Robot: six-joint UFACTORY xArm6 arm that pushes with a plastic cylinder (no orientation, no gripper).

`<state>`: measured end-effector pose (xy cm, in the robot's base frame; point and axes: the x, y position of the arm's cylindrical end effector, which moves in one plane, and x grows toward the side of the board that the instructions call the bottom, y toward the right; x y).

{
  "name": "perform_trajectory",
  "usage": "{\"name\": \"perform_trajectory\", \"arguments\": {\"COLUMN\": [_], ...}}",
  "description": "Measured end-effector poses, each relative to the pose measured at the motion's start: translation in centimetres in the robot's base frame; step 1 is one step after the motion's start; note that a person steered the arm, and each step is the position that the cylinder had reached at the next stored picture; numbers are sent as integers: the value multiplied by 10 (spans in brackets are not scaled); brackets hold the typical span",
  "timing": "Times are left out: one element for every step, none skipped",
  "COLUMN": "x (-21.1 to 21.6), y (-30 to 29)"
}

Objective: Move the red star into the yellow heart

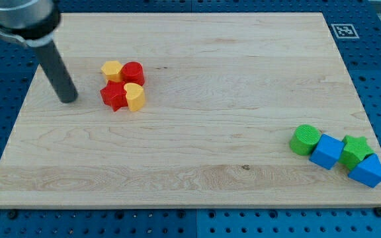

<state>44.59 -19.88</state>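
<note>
The red star point(114, 95) lies on the wooden board point(190, 152) at the upper left and touches the yellow heart point(135, 96) on its right side. My tip point(68, 99) rests on the board to the left of the red star, a short gap apart from it. The dark rod rises from the tip toward the view's top left corner.
A yellow hexagon point(112, 70) and a red cylinder point(133, 73) sit just above the star and heart. At the lower right lie a green cylinder point(305, 139), a blue cube point(327, 151), a green star point(356, 149) and a blue triangle point(368, 171). A marker tag point(343, 30) sits at the top right.
</note>
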Motion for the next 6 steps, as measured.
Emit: {"name": "perform_trajectory", "arguments": {"x": [2, 2, -3, -15, -15, -15], "y": [33, 22, 4, -2, -2, 24]}}
